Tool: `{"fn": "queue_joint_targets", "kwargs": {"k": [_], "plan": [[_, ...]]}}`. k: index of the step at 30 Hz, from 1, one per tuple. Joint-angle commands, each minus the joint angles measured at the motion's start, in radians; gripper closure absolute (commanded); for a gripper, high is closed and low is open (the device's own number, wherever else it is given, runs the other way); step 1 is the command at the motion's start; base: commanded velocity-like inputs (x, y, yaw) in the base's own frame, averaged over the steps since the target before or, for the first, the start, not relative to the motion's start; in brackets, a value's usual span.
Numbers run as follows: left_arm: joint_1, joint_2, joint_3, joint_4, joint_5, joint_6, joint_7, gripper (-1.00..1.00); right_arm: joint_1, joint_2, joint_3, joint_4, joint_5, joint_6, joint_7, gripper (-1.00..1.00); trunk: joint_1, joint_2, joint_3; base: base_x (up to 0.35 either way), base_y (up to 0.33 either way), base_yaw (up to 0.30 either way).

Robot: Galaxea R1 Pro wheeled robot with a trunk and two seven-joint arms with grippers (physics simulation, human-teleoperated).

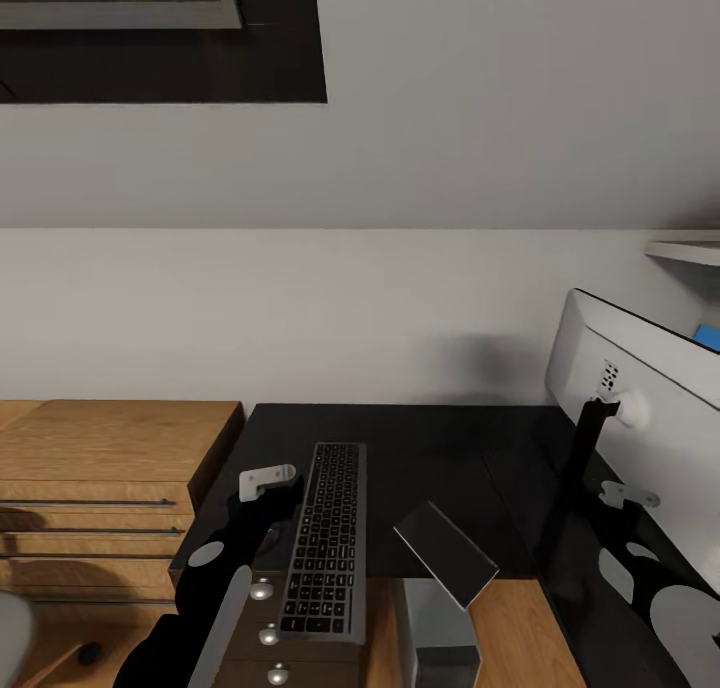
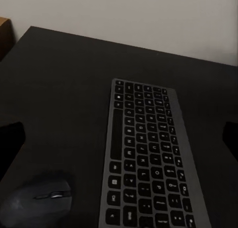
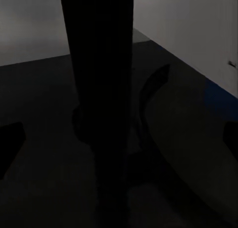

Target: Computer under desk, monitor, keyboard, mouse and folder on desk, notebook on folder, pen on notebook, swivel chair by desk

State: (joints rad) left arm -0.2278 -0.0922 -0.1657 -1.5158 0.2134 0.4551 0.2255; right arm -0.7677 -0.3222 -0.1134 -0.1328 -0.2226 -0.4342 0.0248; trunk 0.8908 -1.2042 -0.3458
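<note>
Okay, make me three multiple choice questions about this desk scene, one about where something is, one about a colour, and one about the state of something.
1. Where does the mouse lie?
A. on the desk beside the keyboard
B. on the wooden cabinet
C. on top of the keyboard

2. What colour is the desk top?
A. white
B. light wood
C. matte black

3. How does the monitor stand?
A. face down on the desk
B. upright on its stand, white back toward the head camera
C. on the floor

Answers:
1 A, the left wrist view shows the mouse on the black top next to the keyboard.
2 C, the surface under the keyboard is black.
3 B, the head view shows its white back raised on the slim black stand.
</note>
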Motion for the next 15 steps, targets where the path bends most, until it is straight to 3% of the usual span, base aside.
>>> {"fn": "queue_joint_targets", "kwargs": {"k": [1, 15], "plan": [[-0.001, 0.000, -0.001, -0.001, 0.011, 0.004, 0.009, -1.00, -0.001, 0.000, -0.003, 0.001, -0.003, -0.003, 0.002, -1.00, 0.000, -0.001, -0.001, 0.000, -0.010, 0.000], [-0.001, 0.000, -0.001, -0.001, 0.011, 0.004, 0.009, -1.00, -0.001, 0.000, -0.003, 0.001, -0.003, -0.003, 0.001, -1.00, 0.000, -0.001, -0.001, 0.113, -0.002, 0.000]]}}
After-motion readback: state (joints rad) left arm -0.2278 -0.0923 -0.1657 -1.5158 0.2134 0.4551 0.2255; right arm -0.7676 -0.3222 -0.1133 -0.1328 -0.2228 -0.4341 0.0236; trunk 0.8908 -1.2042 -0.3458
